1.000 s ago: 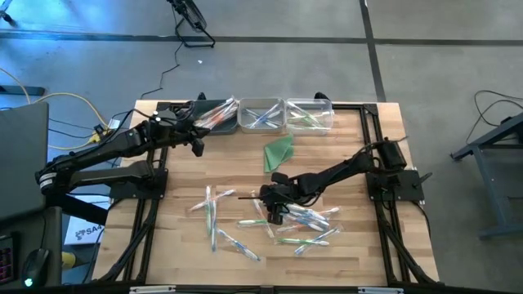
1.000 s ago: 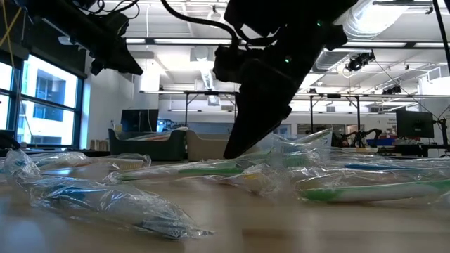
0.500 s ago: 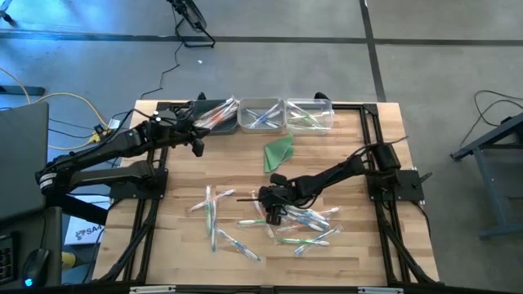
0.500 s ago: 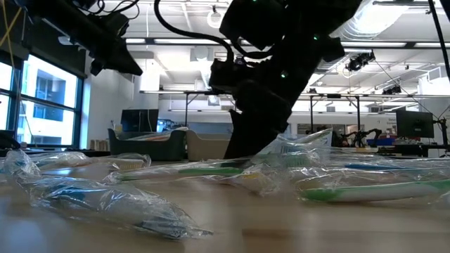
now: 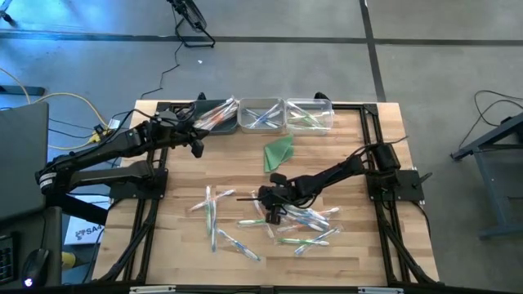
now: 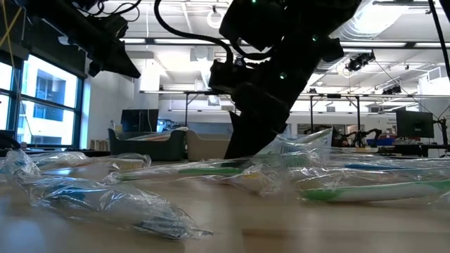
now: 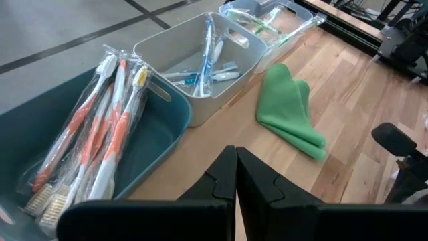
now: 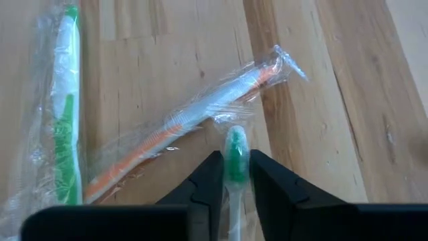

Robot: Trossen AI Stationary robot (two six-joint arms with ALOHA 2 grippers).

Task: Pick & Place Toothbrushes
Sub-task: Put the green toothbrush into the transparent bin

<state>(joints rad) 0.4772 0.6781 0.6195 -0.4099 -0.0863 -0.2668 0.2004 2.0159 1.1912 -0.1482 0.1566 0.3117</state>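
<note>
Standing over the wooden table (image 5: 359, 155), I record the right gripper (image 8: 233, 175) down among the loose toothbrushes (image 5: 286, 222) scattered across the middle of the board, each sealed in a clear wrapper. Its two fingers (image 8: 207, 177) are drawn in against either side of a green toothbrush (image 8: 235, 157), whose green end stands up between the tips. Whether this brush is off the wood cannot be told. Just beyond the fingertips an orange toothbrush (image 8: 194, 117) lies slantwise on the planks, and another green-and-white one (image 8: 65, 107) lies apart to one side.

The left gripper (image 7: 235, 175) is fully closed with nothing between its fingers, held above the far left part of the table, near the bins. Before it sits a teal bin (image 7: 144, 130) holding several orange-handled brushes. Touching it is a white bin (image 7: 231, 57) with blue-handled brushes, and next along the back edge a clear bin (image 7: 284, 20) with green ones.

A folded green cloth (image 7: 291, 110) rests on the wood just in front of the white bin, clear of the scattered brushes.

From table height, crumpled wrappers fill the foreground, with the right arm (image 6: 274, 77) coming down behind them.
</note>
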